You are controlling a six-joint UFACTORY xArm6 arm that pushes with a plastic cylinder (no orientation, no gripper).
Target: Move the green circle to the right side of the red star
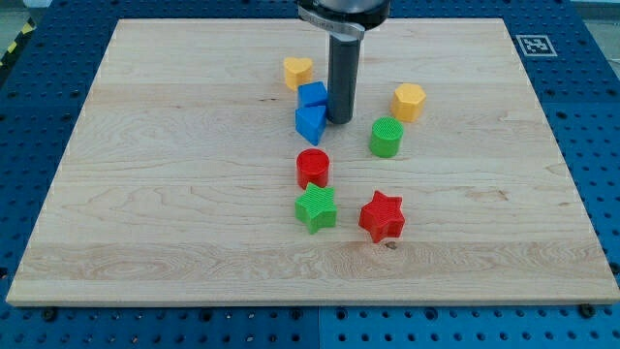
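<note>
In the camera view my tip (339, 119) rests on the wooden board (174, 174), holding nothing, just right of two blue blocks (311, 111) and possibly touching the lower one. The green circle (386, 137) stands near the tip, toward the view's lower right, well above the red star (382, 216). A yellow heart (297, 71) and yellow hexagon (409, 101) flank the rod. A red circle (313, 168) and green star (316, 207) sit left of the red star. Blue perforated table (39, 116) surrounds the board
</note>
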